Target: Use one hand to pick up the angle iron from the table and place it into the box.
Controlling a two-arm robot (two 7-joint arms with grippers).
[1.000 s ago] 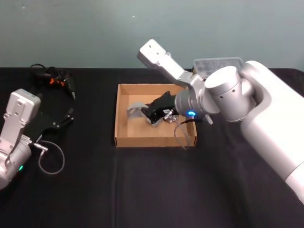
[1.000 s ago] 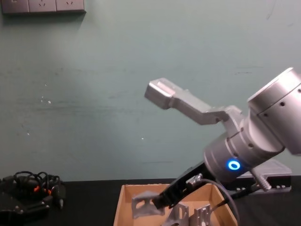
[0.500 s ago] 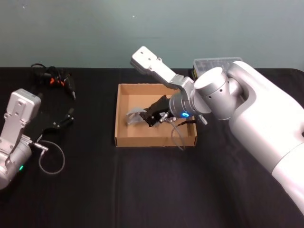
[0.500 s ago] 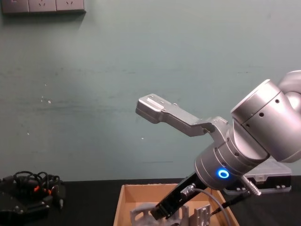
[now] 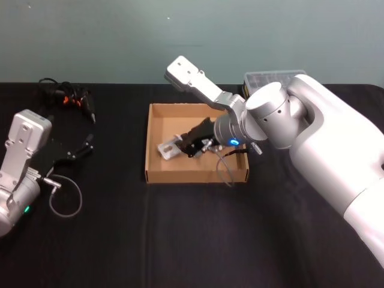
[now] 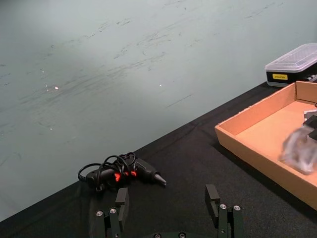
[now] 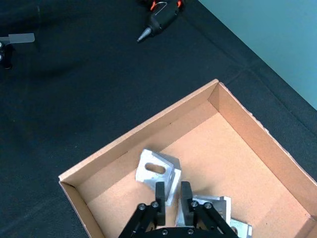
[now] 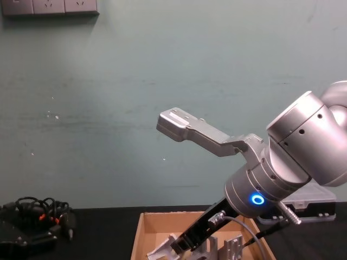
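Since the iron is already inside the box, the placing step looks nearly closed out; release not confirmed.

- Near, 8 o'clock on the table (image 5: 180, 240): left gripper (image 6: 166, 208) parked, fingers (image 6: 120, 198) spread wide, holding nothing.
- Centre: box (image 5: 195, 177); angle iron (image 7: 157, 171) sits in its 9 o'clock half, near the left wall, tilted in the chest view; more metal brackets (image 7: 214, 206) just beside it toward 3 o'clock.
- Right gripper (image 7: 171, 191) reaches in from 3 o'clock, tip at the iron's edge; whether its fingers pinch the iron or are clear of it, cannot tell.
- Far: clear-lidded case (image 5: 270, 78) at 1 o'clock; corded tool (image 5: 72, 102) at 10 o'clock.

Risks, as judged:
- if any grip remains, a lift would carry the iron back up, or tip it over the low wall;
- the wrist cable (image 5: 225, 171) hangs across the near wall; a retreat could snag it and drag the box;
- a tilted iron may slide against the brackets.
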